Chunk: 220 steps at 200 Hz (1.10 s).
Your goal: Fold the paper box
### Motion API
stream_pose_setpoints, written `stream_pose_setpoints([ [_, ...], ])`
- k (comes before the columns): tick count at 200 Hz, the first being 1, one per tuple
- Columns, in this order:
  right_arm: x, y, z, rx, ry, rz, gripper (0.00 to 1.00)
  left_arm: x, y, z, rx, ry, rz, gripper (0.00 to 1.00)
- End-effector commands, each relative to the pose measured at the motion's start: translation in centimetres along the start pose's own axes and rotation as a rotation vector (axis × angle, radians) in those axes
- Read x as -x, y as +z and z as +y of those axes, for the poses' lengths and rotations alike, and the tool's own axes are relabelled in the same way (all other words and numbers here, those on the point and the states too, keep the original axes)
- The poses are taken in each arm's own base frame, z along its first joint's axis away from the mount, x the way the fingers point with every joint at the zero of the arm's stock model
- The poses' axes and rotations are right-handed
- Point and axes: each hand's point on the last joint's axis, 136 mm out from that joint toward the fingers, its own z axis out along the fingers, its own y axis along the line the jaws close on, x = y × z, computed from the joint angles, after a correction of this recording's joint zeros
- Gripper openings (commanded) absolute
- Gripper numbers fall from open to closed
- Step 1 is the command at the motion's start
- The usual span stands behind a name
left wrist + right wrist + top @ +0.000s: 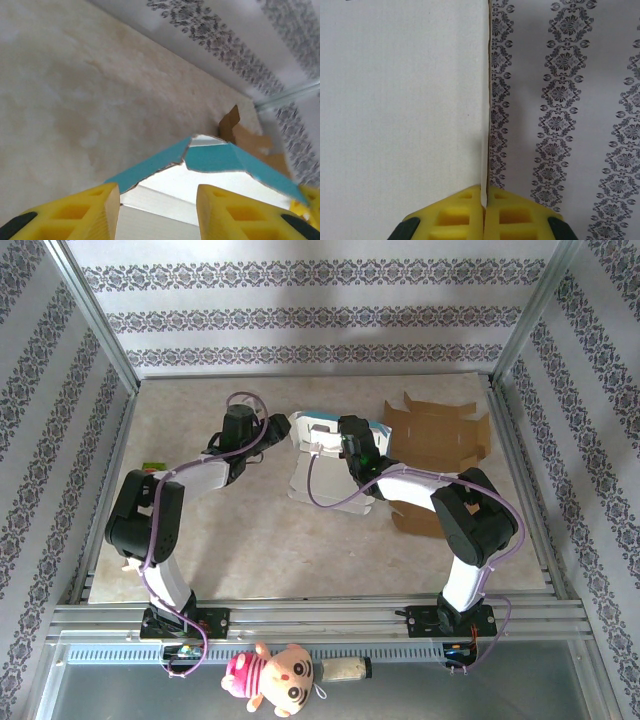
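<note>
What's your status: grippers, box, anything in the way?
Left gripper open, at the blue flaps. Right gripper shut on the paper box, pinching a white panel edge. Brown cardboard sheet lies to the right, not between the grippers.

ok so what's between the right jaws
A thin white panel edge of the paper box, pinched by the right gripper, seen in the right wrist view.

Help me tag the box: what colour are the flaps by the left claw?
Teal flaps, clearest in the left wrist view.
</note>
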Motion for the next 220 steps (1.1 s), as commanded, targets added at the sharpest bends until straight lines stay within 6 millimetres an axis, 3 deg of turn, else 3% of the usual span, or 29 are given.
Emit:
stream_pose_setpoints([
  [1, 0.0, 0.2, -0.3, 0.009, 0.033, -0.007, 0.0, -2.2, -0.2, -0.8, -0.06, 0.433, 0.167, 0.45],
  [15, 0.1, 0.3, 0.0, 0.025, 0.034, -0.008, 0.0, -3.5, 0.2, 0.3, -0.024, 0.503, 0.279, 0.46],
  [39, 0.3, 0.4, 0.2, 0.037, 0.033, -0.016, 0.0, -3.6, 1.4, 2.1, 0.047, 0.553, 0.333, 0.49],
  [82, 0.4, 0.6, 0.3, 0.05, 0.036, -0.017, 0.0, -3.8, 4.8, 2.2, 0.006, 0.566, 0.38, 0.51],
  [95, 0.4, 0.5, 0.1, 0.05, 0.037, -0.016, 0.0, -3.5, 5.3, 2.1, 0.005, 0.561, 0.362, 0.44],
  [125, 0.7, 0.4, 0.2, 0.052, 0.067, -0.016, 0.0, -3.1, 5.7, 0.8, -0.033, 0.526, 0.318, 0.13],
  [140, 1.0, 0.4, 0.4, 0.06, 0.085, -0.019, 0.01, -3.3, 6.1, 0.3, -0.038, 0.508, 0.314, 0.06],
  [162, 1.3, 0.3, 1.3, 0.081, 0.115, -0.012, 0.04, -3.4, 6.4, -0.3, -0.038, 0.439, 0.315, 0.0],
  [196, 1.6, 0.1, 2.8, 0.11, 0.158, -0.002, 0.03, -4.0, 6.4, -1.9, -0.054, 0.333, 0.306, 0.0],
  [220, 1.5, 0.2, 3.1, 0.11, 0.159, 0.008, 0.01, -3.3, 5.9, -3.2, -0.063, 0.3, 0.288, 0.0],
])
